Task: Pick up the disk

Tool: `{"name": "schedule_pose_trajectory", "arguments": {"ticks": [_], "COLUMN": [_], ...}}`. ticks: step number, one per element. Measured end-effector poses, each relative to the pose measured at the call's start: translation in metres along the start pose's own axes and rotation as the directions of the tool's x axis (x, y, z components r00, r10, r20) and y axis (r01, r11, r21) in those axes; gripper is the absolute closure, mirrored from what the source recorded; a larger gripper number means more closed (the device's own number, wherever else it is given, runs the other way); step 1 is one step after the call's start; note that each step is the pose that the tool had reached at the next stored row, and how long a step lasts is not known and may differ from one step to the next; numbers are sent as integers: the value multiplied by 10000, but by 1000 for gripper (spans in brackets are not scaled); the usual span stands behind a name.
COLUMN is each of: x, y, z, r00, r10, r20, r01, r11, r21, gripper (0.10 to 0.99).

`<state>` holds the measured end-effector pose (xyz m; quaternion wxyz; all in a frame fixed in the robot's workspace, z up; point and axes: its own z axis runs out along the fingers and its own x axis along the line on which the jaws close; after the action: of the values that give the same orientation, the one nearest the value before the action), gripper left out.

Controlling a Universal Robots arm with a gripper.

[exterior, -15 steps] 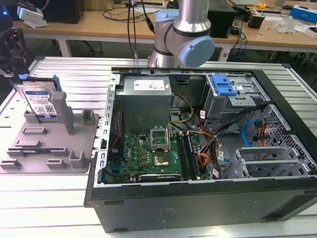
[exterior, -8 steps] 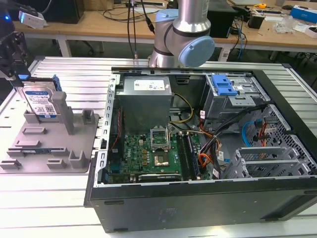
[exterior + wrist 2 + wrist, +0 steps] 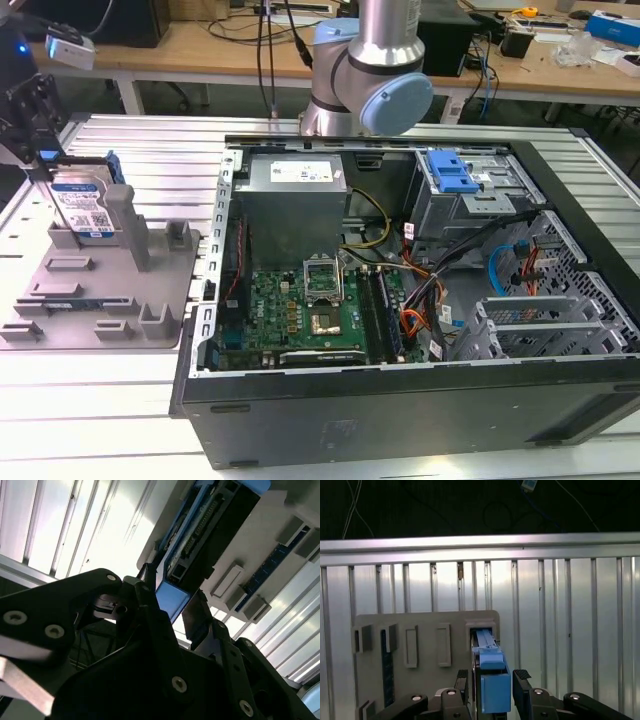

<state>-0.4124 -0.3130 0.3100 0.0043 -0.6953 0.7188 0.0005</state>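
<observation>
1. Aluminium slats make up the desk (image 3: 120, 420), and the open computer case (image 3: 400, 425) takes up most of it. Judged from this, the case plays no part in the pick and the lift has free room above.
2. Grey plastic, the holder (image 3: 100, 300) lies beside the case, by the desk's edge at the exterior view's left. Its posts and slots stand close around the work, so a straight upward pull looks safest. A sideways drag could catch a post.
3. Standing on edge in a holder slot, near the desk's far corner at the exterior view's left, is the disk (image 3: 88, 208), its label facing the exterior camera. It appears to be seated in the slot, not lifted.
4. Grip advice: centre on the blue rail (image 3: 492, 695) and close evenly, so the disk does not twist in its slot.
5. Black and angular, the end effector (image 3: 42, 160) sits at the disk's upper end. In the first wrist view its fingers (image 3: 521, 680) flank the rail at a narrow opening, with a slim dark gap on each side, so nothing seems clamped.
</observation>
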Motion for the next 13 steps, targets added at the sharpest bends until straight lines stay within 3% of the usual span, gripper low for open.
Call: {"name": "schedule_pose_trajectory", "arguments": {"ticks": [13], "x": [-7], "y": [1], "z": [100], "r00": [10000], "r10": [0], "r20": [0], "r01": [0], "r11": [10000], "r21": [-8], "gripper": [604]}}
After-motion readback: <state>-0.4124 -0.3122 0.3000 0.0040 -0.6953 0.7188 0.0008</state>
